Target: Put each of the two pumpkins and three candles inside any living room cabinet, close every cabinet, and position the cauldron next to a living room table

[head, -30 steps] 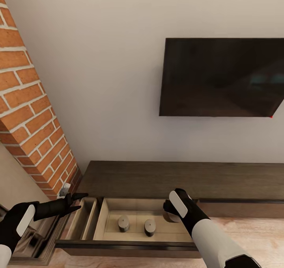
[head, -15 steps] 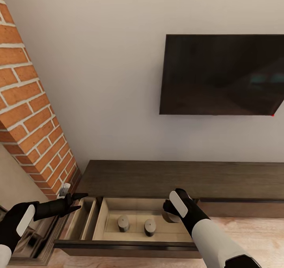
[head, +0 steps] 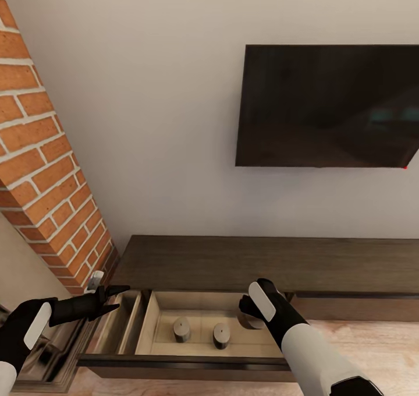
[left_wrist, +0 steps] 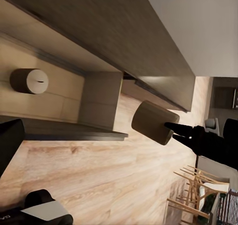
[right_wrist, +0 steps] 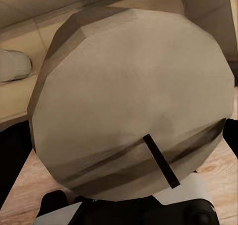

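Observation:
The dark-brown cabinet [head: 262,262] runs along the wall with one wide drawer [head: 186,361] pulled out, pale beige inside. Two squat grey candles [head: 181,329] [head: 220,335] stand upright in that drawer. My right gripper [head: 249,317] is shut on a third candle [head: 252,322] and holds it over the drawer's right end. The left wrist view shows this candle [left_wrist: 151,121] tilted in the air at the right gripper's fingertips [left_wrist: 178,128], and one candle [left_wrist: 29,81] in the drawer. The held candle [right_wrist: 129,101] is very close in the right wrist view. My left gripper [head: 115,299] hangs open and empty beside the drawer's left end.
A brick fireplace [head: 46,174] rises at the left, close to my left arm. A black TV [head: 326,105] hangs on the wall above the cabinet. Light wood floor [head: 372,343] lies in front of the cabinet on the right. Dining chairs [left_wrist: 198,195] stand far off.
The head camera has tilted a little, shifting the whole picture. My right gripper with the candle has edged slightly left over the drawer. The left arm has stayed put.

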You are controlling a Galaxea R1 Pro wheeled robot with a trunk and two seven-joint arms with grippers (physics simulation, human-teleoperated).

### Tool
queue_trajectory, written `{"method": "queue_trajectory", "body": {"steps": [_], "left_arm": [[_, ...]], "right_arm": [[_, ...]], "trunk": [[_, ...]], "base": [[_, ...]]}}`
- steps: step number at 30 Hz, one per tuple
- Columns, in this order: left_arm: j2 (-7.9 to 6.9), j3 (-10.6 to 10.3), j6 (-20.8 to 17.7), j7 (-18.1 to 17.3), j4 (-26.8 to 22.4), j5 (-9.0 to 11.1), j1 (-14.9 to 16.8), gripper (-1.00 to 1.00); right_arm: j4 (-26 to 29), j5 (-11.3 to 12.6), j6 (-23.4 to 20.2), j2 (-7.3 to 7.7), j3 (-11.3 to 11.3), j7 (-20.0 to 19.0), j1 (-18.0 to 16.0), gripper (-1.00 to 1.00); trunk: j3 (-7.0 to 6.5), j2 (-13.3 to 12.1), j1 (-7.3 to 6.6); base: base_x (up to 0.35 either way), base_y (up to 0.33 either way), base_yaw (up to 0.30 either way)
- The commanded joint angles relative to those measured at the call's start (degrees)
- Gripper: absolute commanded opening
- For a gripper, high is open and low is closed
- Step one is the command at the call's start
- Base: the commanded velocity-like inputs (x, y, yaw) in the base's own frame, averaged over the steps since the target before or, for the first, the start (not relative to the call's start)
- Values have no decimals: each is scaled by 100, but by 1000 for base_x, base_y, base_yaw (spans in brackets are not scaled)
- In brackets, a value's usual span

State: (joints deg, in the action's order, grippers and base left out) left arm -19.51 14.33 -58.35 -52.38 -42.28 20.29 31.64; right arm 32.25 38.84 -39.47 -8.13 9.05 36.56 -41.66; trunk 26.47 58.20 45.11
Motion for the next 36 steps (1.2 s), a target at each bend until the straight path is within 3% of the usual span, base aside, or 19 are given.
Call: {"method": "queue_trajectory", "body": {"steps": [1, 36], "left_arm": [[2, 0, -1, 0, 0, 2, 0, 100], [7, 5, -10, 0, 0, 1, 0, 100]], "right_arm": [[0, -1, 1, -2, 0, 0, 0, -100], [-31, -8, 0, -15, 35, 0, 0, -100]], "trunk": [[18, 42, 23], [647, 1446, 791]], "base": [[0, 0, 0], [0, 0, 0]]}}
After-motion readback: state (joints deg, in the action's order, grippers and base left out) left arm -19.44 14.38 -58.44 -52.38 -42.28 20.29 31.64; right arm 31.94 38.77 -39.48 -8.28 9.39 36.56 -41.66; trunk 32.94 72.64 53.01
